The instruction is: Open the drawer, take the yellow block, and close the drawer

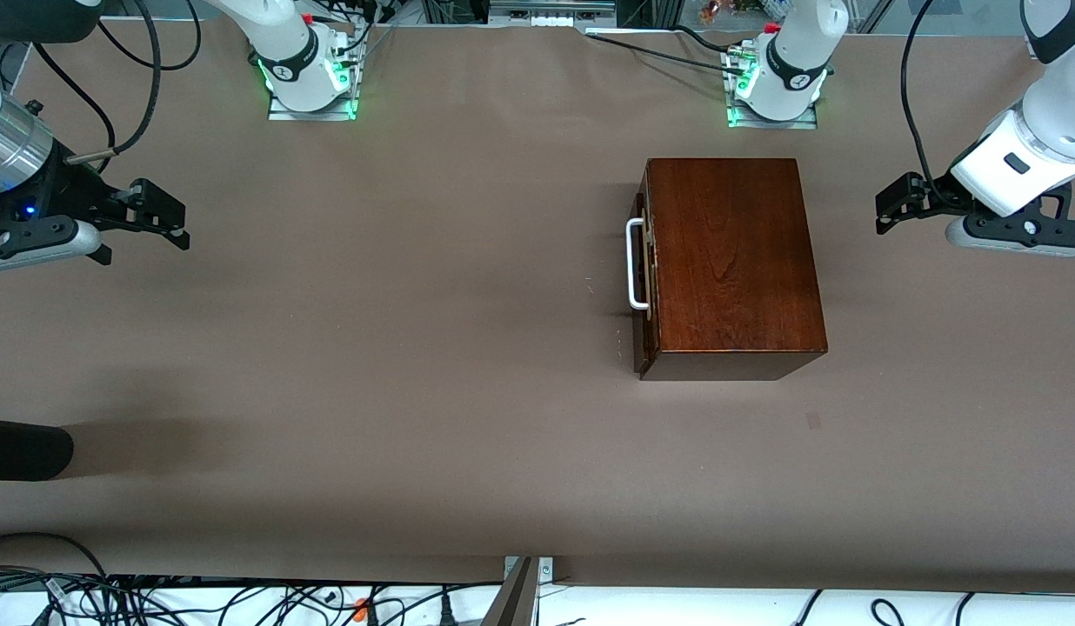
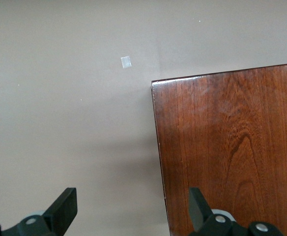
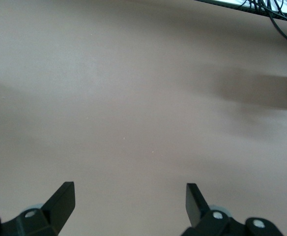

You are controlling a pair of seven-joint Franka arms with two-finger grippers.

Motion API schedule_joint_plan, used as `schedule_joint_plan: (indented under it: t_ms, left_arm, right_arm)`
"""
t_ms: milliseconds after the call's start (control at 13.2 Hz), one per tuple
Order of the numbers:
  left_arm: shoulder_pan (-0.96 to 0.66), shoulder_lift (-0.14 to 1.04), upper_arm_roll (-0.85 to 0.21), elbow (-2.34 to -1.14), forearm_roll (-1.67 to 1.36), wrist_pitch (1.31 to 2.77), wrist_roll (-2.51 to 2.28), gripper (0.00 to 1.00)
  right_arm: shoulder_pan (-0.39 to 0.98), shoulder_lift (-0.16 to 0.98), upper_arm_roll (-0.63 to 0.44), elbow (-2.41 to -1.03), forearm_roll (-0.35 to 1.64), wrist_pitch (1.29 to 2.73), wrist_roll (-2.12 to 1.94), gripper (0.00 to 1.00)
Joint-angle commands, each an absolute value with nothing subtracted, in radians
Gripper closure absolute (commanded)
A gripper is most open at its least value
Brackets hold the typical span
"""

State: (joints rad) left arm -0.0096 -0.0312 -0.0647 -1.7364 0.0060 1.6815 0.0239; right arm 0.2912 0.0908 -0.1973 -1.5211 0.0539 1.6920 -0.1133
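The dark wood box [image 1: 733,261] stands on the table near the left arm's base. Its drawer [image 1: 645,278] is shut, and the white U-shaped handle [image 1: 633,265] faces the right arm's end of the table. The yellow block is hidden. My left gripper [image 1: 890,209] is open and empty, in the air toward the left arm's end from the box. In the left wrist view [image 2: 132,206] one finger hangs over the box top [image 2: 232,147]. My right gripper [image 1: 176,222] is open and empty over bare table at the right arm's end, as the right wrist view [image 3: 130,201] also shows.
A small pale tape mark [image 1: 813,420] lies on the table nearer the front camera than the box; it also shows in the left wrist view [image 2: 126,62]. A dark rounded object [image 1: 24,449] juts in at the right arm's end. Cables [image 1: 242,600] run along the front edge.
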Motion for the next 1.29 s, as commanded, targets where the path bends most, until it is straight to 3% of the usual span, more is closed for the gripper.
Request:
schedule_joint_plan:
  t_ms: [0,532,913,1217]
  left_arm:
    - [-0.002,-0.055,-0.068,-1.752,0.002,1.672,0.041,0.00]
    - [-0.002,-0.051,-0.069,-1.747,0.002,1.645,-0.032,0.00]
    - [-0.025,0.053,-0.072,-1.655,-0.011,1.562,-0.046,0.00]
    - [-0.046,0.112,-0.135,-1.634,-0.014,1.568,-0.040,0.00]
  right_arm:
    - [0.290,0.080,-0.198,-1.528,0.055,1.684,-0.123,0.00]
    - [0.290,0.080,-0.199,-1.528,0.055,1.683,-0.124,0.00]
    - [0.290,0.080,-0.198,-1.528,0.055,1.683,-0.123,0.00]
    - [0.288,0.080,-0.199,-1.528,0.055,1.683,-0.124,0.00]
